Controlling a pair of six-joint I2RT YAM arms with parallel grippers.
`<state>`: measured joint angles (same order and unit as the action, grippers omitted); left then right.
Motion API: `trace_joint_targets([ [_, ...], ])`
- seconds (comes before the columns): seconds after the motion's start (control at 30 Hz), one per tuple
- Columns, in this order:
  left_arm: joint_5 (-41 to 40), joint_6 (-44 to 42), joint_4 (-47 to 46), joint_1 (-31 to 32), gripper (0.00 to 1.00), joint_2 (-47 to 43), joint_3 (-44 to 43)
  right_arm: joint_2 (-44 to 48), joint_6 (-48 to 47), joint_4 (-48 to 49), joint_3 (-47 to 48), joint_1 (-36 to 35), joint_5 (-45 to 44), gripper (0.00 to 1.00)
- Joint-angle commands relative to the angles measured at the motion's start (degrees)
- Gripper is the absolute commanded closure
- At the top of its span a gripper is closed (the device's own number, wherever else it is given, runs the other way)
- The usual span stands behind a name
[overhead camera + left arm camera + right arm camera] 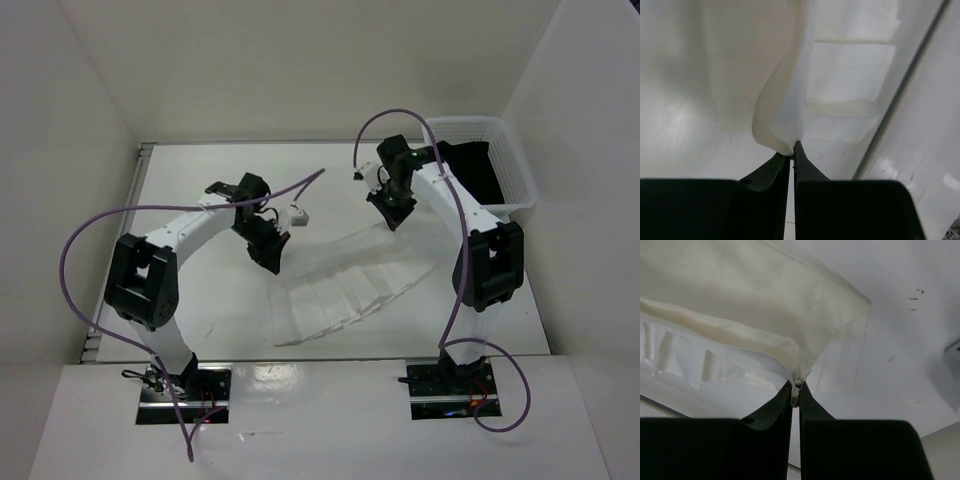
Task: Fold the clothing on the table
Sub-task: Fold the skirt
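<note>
The clothing [350,290], thin white pleated fabric, fans across the middle of the table [225,300]. My left gripper [272,262] is at the clothing's upper left end. In the left wrist view that gripper [792,151] is shut, with a lifted fold of the clothing [785,110] pinched at the tips. My right gripper [393,218] is at the upper right end. The right wrist view shows it [796,389] shut on a bunched corner of the clothing [765,315], which hangs up off the table [900,340].
A white mesh basket [515,165] stands at the back right against the wall, with a black garment [478,172] in it. White walls close the table on three sides. Purple cables loop over both arms.
</note>
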<state>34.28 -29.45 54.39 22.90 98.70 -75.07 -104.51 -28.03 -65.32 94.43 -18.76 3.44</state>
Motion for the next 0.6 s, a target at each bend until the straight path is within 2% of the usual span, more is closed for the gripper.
trace_joint_targets([
  [0.0,-5.7,6.1,-1.6,-6.0,0.91,2.6,-5.9,-1.1,5.0,6.9,4.5,1.5,-0.7,1.00],
  [0.1,-8.2,11.4,-6.8,-10.4,0.91,6.0,-13.4,-3.1,9.9,11.8,7.2,1.5,-1.5,1.00],
  [0.27,-14.4,17.5,-11.1,-12.1,0.91,10.5,-23.9,-5.3,15.5,19.5,11.3,0.4,-9.2,1.00],
  [0.47,-18.5,22.7,-16.9,-12.1,0.91,12.9,-32.3,-12.3,21.2,21.8,23.1,-0.2,-16.5,1.00],
  [0.57,-20.4,25.0,-17.6,-12.1,0.91,14.6,-35.4,-16.3,22.8,21.8,32.4,-0.2,-20.5,1.00],
])
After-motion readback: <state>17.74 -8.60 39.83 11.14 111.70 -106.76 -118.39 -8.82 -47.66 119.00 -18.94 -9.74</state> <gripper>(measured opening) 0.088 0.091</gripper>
